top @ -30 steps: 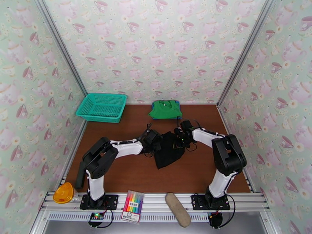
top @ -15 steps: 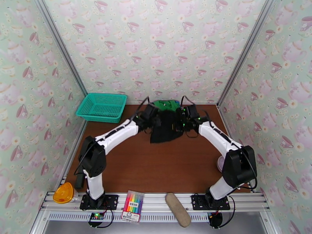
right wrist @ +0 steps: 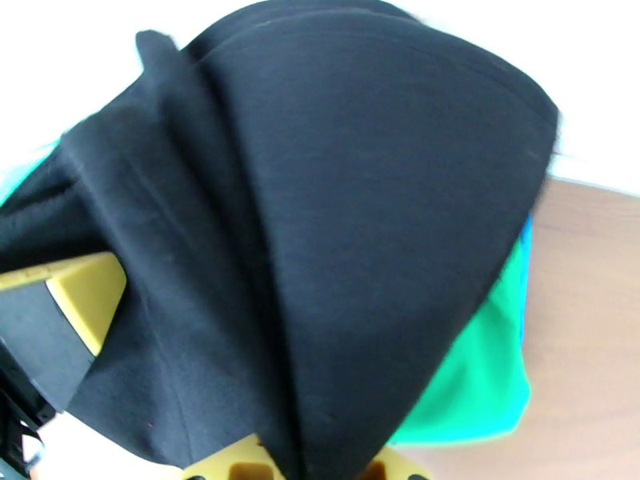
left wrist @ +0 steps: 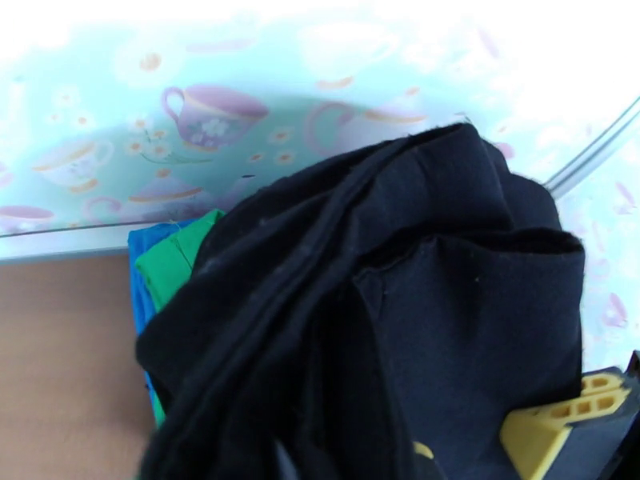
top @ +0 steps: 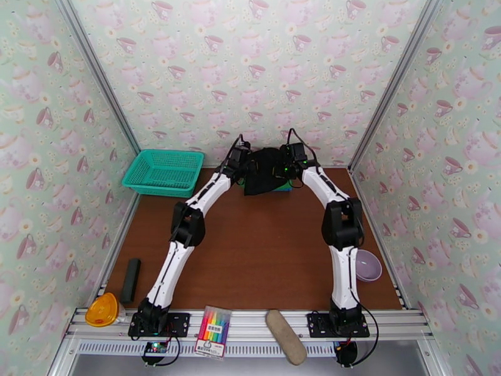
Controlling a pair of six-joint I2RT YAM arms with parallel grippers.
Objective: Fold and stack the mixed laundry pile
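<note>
Both arms have reached from mid-frame to upper centre. Top view: left tool [top: 245, 165] and right tool [top: 290, 165] clench the black garment [top: 268, 172]. Wrist views: it drapes over the folded green garment [left wrist: 176, 264] and blue garment [left wrist: 134, 243]; only lowering and releasing seem left.

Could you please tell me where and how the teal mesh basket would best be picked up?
Probably the near long rim of the teal basket, approached from above: it sits upright and open-topped, so that flared edge is exposed for a pinch.
</note>
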